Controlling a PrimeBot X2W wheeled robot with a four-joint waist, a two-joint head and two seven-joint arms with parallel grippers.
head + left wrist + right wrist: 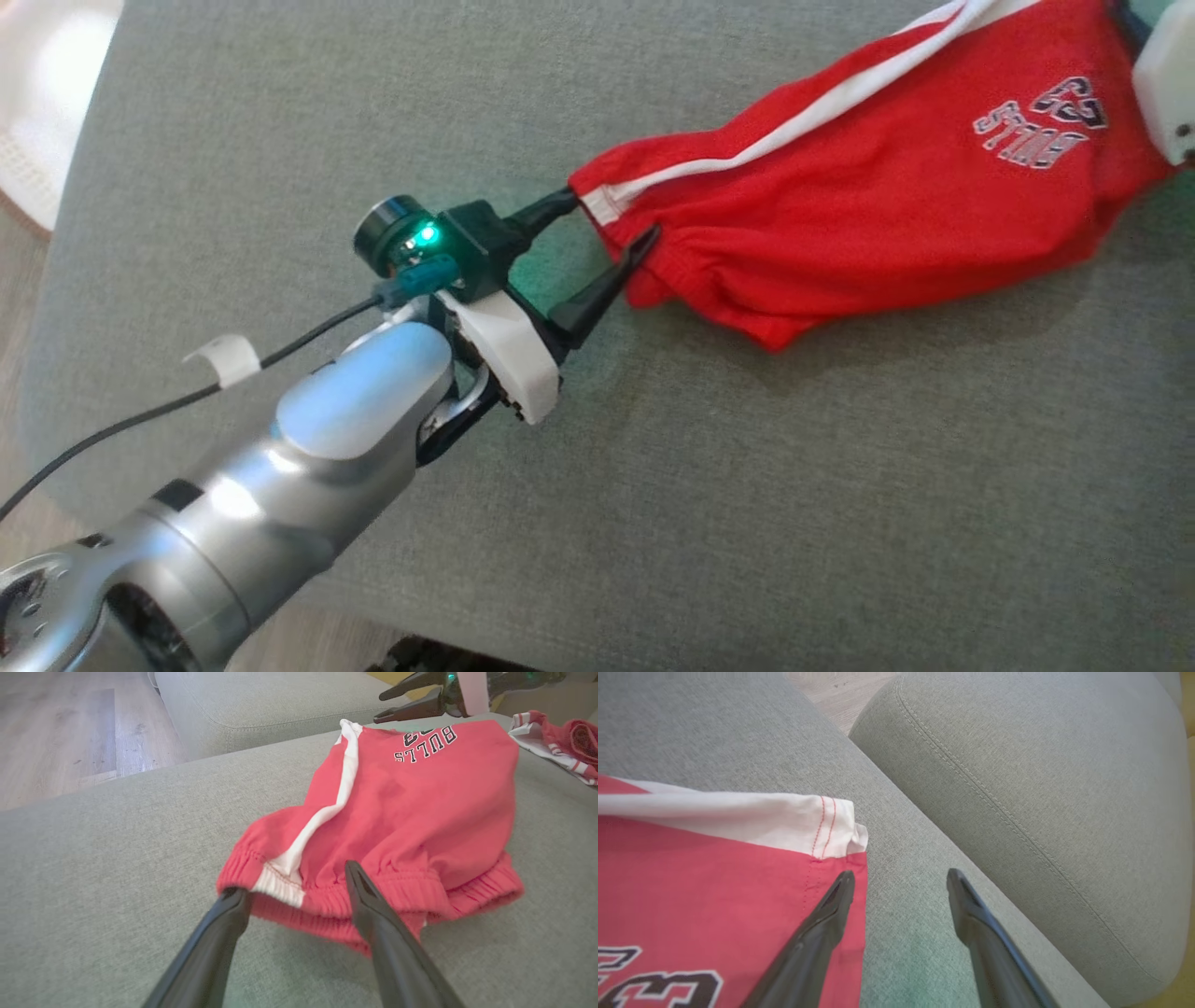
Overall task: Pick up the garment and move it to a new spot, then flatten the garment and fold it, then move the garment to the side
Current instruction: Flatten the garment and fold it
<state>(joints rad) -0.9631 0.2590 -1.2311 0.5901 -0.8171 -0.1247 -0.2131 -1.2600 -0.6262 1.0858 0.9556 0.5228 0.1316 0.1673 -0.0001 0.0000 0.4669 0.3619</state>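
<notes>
left end effector (292, 878), released, meets the garment (887, 205) at its waistband, right end effector (901, 873), released, at the hem along its length.

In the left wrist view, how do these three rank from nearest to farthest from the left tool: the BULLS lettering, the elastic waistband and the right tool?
Measured from the left tool:
1. Elastic waistband, right at its fingertips, lower middle.
2. BULLS lettering, upper middle.
3. Right tool, at the top edge, just beyond the lettering.

Grey sofa cushion (653, 523), wooden floor (56, 732), red-white striped cloth (567, 742)
</notes>
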